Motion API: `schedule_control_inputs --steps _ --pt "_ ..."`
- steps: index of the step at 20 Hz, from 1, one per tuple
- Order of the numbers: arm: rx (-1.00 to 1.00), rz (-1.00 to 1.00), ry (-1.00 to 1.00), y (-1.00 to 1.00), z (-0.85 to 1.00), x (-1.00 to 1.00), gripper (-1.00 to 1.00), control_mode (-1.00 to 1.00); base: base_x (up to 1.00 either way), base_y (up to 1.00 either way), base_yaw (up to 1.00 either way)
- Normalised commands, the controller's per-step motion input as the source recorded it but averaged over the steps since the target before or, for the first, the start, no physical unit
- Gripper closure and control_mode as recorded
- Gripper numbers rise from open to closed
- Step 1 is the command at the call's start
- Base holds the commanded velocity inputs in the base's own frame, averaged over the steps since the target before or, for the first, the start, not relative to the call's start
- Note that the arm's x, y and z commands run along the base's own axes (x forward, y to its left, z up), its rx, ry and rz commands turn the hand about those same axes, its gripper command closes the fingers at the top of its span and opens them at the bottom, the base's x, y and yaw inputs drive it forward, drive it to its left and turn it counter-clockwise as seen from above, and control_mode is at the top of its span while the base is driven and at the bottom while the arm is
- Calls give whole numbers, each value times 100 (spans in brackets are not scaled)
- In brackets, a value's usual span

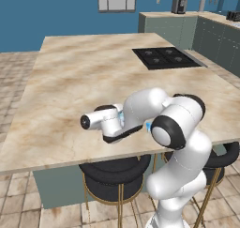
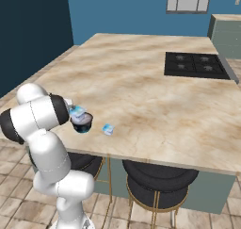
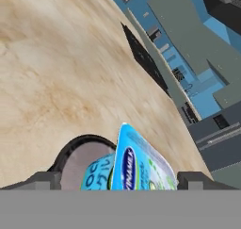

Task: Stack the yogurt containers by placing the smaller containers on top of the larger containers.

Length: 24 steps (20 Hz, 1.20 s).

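Note:
The small pale-blue and white cup sits tilted between my fingertips, and my gripper is open around it. Just under and beside it is the dark cup with its pale top and flared rim. From the right base view, the small cup hangs slanted right over the dark navy cup, which stands near the counter's front edge. My arm hides most of the hand there. In the left base view the forearm covers both cups, leaving a sliver of the pale-blue cup.
Another small pale-blue item lies on the marble counter just right of the dark cup. A black cooktop is set in the far right of the counter. Round stools stand below the front edge.

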Motion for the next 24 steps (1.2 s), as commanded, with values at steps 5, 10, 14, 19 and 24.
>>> schedule_control_inputs --steps 5,10,14,19,24 --pt "0 0 2 10 0 -16 -100 -100 0 0 0" --pt "1 0 5 4 10 -15 -100 -100 0 0 0" --pt "2 0 7 0 22 -11 -100 -100 0 0 0" --pt "4 0 6 0 33 -11 -100 -100 0 0 0" --pt "7 0 4 -2 35 -14 -100 -100 0 0 0"
